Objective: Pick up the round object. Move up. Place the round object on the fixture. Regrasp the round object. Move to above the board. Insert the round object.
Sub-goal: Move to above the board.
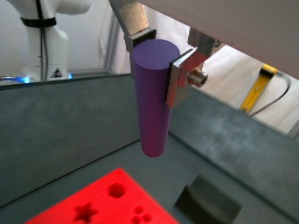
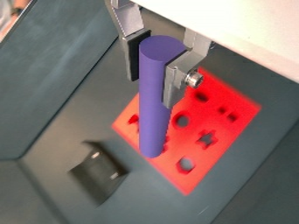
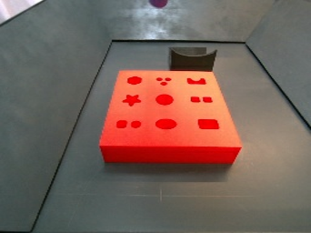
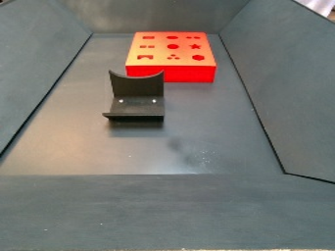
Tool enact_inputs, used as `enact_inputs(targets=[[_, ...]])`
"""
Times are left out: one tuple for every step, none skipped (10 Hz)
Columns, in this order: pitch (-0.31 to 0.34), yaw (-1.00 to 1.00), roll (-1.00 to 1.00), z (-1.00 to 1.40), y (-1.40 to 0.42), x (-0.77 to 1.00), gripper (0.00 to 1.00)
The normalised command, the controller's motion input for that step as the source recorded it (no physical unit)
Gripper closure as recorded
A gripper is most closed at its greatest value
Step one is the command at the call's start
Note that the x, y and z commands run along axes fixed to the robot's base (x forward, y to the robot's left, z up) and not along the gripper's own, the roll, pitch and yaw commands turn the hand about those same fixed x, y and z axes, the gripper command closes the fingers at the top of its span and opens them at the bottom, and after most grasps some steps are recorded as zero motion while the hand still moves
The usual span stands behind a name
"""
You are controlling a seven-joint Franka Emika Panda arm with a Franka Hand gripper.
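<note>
My gripper (image 2: 158, 66) pinches the round object (image 2: 153, 96) near its upper end, its long axis tilted well off straight down, high above the floor between the fixture (image 2: 98, 171) and the board (image 2: 222, 109).

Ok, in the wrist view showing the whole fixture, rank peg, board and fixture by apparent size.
1. The board, partly hidden behind the peg.
2. The round object, clamped in the hand; nearness to the camera inflates it.
3. The fixture, smallest.
</note>
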Motion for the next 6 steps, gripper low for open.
enact_inputs(targets=[[-0.090, -0.01, -1.00, 0.04, -0.09, -0.17, 1.00], [-0.106, -0.01, -1.00, 0.03, -0.03, -0.14, 1.00], [-0.127, -0.01, -1.00, 0.01, 0.01, -0.11, 1.00], [-0.146, -0.01, -1.00, 0.01, 0.03, -0.10, 1.00], [-0.144, -0.02, -0.83, 0.00, 0.04, -0.09, 1.00], [-0.128, -0.01, -0.60, 0.00, 0.04, -0.09, 1.00]])
